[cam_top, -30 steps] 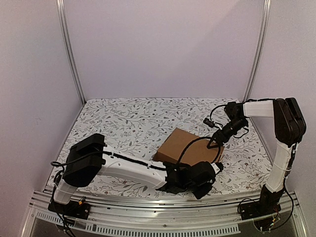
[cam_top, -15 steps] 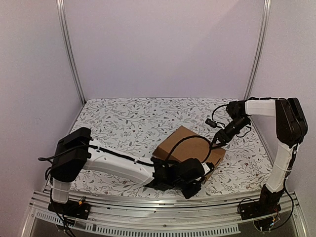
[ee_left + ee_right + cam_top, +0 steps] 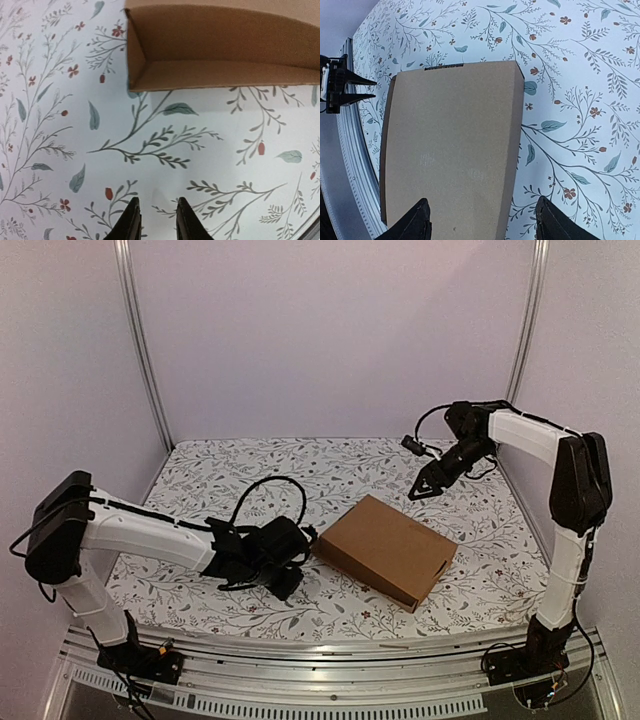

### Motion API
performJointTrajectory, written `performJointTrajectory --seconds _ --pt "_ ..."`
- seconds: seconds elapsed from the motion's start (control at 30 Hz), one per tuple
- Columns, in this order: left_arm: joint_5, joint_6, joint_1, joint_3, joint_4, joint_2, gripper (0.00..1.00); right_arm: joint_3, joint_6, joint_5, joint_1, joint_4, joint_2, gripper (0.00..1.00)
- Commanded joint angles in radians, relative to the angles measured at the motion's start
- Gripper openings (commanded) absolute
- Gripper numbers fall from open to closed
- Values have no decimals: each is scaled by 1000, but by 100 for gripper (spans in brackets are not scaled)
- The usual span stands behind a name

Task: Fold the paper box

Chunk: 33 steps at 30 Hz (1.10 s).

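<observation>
Presently the paper box (image 3: 388, 550) lies flat on the bench (image 3: 250, 475), lid down but one side still open, right of centre and turned at a diagonal, one corner toward the left side; neither arm touches it. The left arm (image 3: 150, 532) rises from its base at the near left corner, folds at a high elbow by the left edge, and runs low and nearly level across the front of the bench toward the box. The left end effector (image 3: 288, 560) sits just above the patterned surface, aimed at the box's left corner and stopping short of it. In the left wrist view its fingers (image 3: 131, 222) stand a narrow gap apart with only the floral cover between them; nothing is held. The right arm (image 3: 570, 530) stands upright along the right edge, bends at a high elbow, and reaches back and inward, wrist angled downward. The right end effector (image 3: 420, 490) hangs raised over the far right part of the bench, beyond the box's far edge and well apart from it. In the right wrist view its fingers (image 3: 415, 225) are spread wide and empty, the box's plain brown lid showing below and between them.
</observation>
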Motion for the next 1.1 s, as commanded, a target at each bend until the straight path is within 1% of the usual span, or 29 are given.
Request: performJointTrajectory --seconds 0.0,0.13,0.3,0.47,0.57,0.63,0.67,0.77,0.83,0.9,0.97,1.07 --pt "14 22 96 -36 55 -20 26 39 63 27 57 2 99 70" --pt "88 75 144 -29 119 53 25 38 70 37 87 4 142 70" --pt "172 119 148 5 189 135 23 28 67 35 96 8 171 70" --pt "194 178 148 51 258 177 20 -6 50 -19 115 8 195 68" --pt "202 253 153 138 253 215 18 -16 6 -25 160 -37 217 66" --pt "216 295 162 220 232 258 17 -22 -57 1 204 -64 226 65" --pt "250 342 184 347 196 341 16 -36 -109 32 255 -61 220 64" --pt "266 351 197 401 179 384 16 -35 -104 37 267 -56 215 64" --pt "274 351 200 394 166 376 16 -36 -90 49 261 -51 203 64" --pt "278 341 198 348 166 336 16 -36 -78 51 242 -42 189 64" --pt "275 324 198 272 155 277 16 -32 -46 45 215 -40 175 64" --pt "246 279 198 180 92 155 17 -37 -23 55 187 -40 145 65"
